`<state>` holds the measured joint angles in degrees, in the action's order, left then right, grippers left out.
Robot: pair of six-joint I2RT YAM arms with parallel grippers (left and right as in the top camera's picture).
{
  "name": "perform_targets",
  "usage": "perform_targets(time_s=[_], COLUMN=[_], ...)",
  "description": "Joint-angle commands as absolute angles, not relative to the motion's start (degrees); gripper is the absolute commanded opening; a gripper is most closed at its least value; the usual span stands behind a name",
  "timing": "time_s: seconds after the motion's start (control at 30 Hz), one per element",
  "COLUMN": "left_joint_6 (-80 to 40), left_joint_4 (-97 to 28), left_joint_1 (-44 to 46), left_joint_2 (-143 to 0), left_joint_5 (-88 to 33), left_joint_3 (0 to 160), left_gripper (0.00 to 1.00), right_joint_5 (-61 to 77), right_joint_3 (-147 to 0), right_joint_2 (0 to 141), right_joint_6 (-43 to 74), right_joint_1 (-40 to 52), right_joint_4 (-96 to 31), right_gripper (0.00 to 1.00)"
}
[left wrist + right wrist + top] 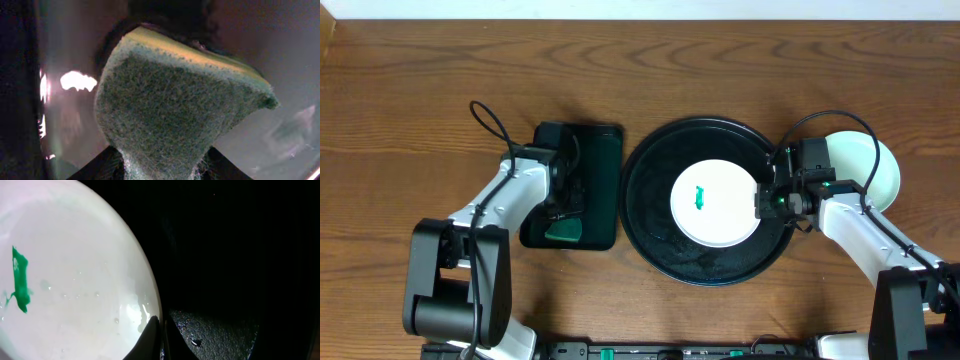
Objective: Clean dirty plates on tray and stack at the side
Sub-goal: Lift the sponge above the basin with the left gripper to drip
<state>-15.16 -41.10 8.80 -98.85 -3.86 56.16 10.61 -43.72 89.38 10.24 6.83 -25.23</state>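
1. The large round black tray point(650, 235) sits on the wooden table point(420, 90), a little right of centre.
2. One white plate point(720, 215) lies flat inside the tray, towards its right side, with a small green smear point(700, 197) just left of the plate's middle.
3. The right gripper point(761, 200) is at the right rim of the white plate. In the right wrist view its fingertips point(152, 336) are pressed together right at the plate's edge, one tip over the white rim and the other over the wet black tray floor. I cannot tell whether the thin rim is caught between them.
4. A pale mint plate point(880, 170) rests on the table right of the tray, off it and partly hidden by the right arm. I cannot tell whether another plate lies under it.
5. A smaller black rectangular tray point(605, 160) stands just left of the round tray.
6. The left gripper point(562, 208) is over this rectangular tray, and the green sponge point(563, 232) is at the tray's near end.
7. In the left wrist view the sponge point(175, 115) fills the frame, dark green scouring face forward with a yellow layer along its far edge. It is squeezed to a narrow neck between the dark fingers point(97, 167), so the left gripper is pinching it.
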Motion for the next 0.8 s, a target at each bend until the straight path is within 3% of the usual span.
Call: perform_targets(time_s=[0.0, 0.1, 0.2, 0.27, 0.77], left_joint_6=[-15.03, -15.05, -15.03, -15.05, -15.03], left_joint_4=[-41.82, -41.93, -42.15, -42.76, -45.58], left_joint_1=[8.58, 8.58, 8.58, 8.58, 8.58], left_joint_2=[-99.20, -99.20, -99.15, -99.15, -99.11], left_joint_5=[-2.52, -2.52, -2.52, -2.52, -2.31], left_joint_3=[58.17, 58.17, 58.52, 59.13, 60.60], left_gripper=[0.46, 0.47, 0.59, 0.61, 0.55], right_joint_5=[9.69, 9.69, 9.69, 9.69, 9.69], right_joint_3=[-43.38, -43.38, -43.38, -43.38, -43.38], right_joint_2=[88.40, 88.40, 88.40, 88.40, 88.40], right_joint_6=[10.20, 10.22, 10.22, 10.20, 10.22], right_joint_1=[7.18, 7.18, 7.18, 7.18, 7.18], right_joint_4=[-25.17, -25.15, -25.15, -25.15, -25.26], right_gripper=[0.03, 0.03, 0.03, 0.03, 0.03])
